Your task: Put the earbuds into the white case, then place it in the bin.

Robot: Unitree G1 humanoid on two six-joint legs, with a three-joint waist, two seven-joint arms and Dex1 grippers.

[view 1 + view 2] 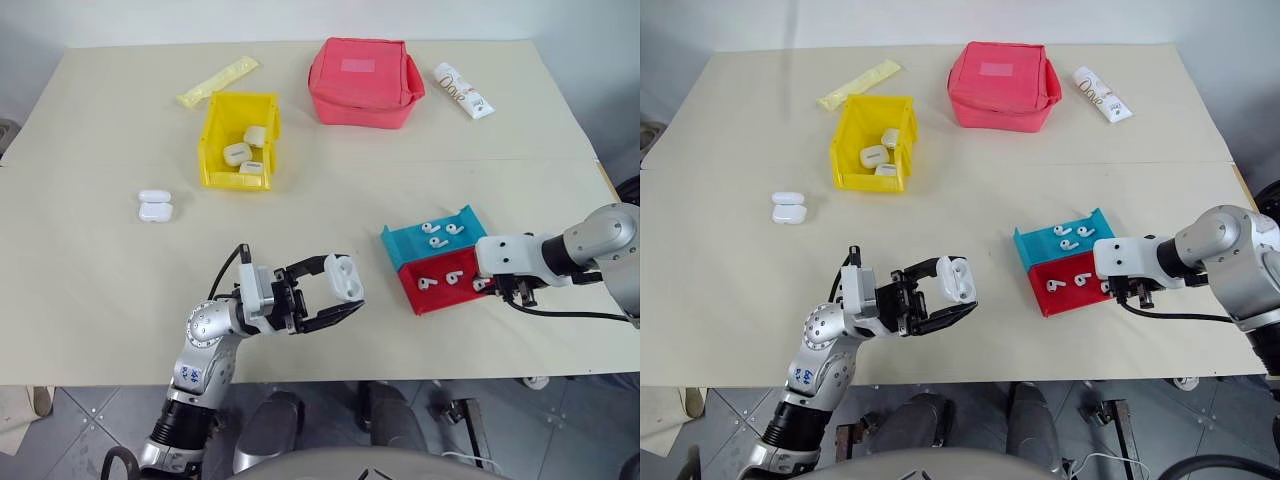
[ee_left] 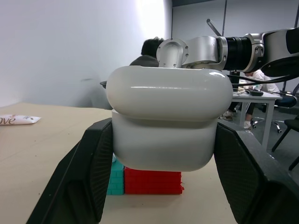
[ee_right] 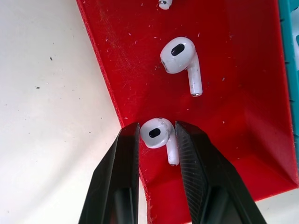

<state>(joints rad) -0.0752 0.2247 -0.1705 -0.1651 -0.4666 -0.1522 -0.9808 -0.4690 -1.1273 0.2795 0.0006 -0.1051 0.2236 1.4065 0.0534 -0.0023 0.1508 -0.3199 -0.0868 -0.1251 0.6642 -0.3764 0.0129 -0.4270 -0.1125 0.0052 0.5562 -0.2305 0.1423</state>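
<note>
While the glossy white pebble-shaped earbud case (image 1: 343, 277) sits open, clamped in the left gripper (image 1: 333, 291) above the desk's near edge, the right gripper (image 3: 156, 135) pinches one tiny white earbud (image 3: 159, 136) in the shallow red tray (image 3: 233, 93); loading has barely begun. The yellow plastic bin (image 1: 214, 140) already holds similar cases. The white tube (image 1: 463, 90) reads "Dove".

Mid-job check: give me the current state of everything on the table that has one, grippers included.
left gripper: shut on white case, lid open
right gripper: shut on earbud in red tray
yellow bin: holds three closed cases
case on table: open
red pouch: closed
</note>
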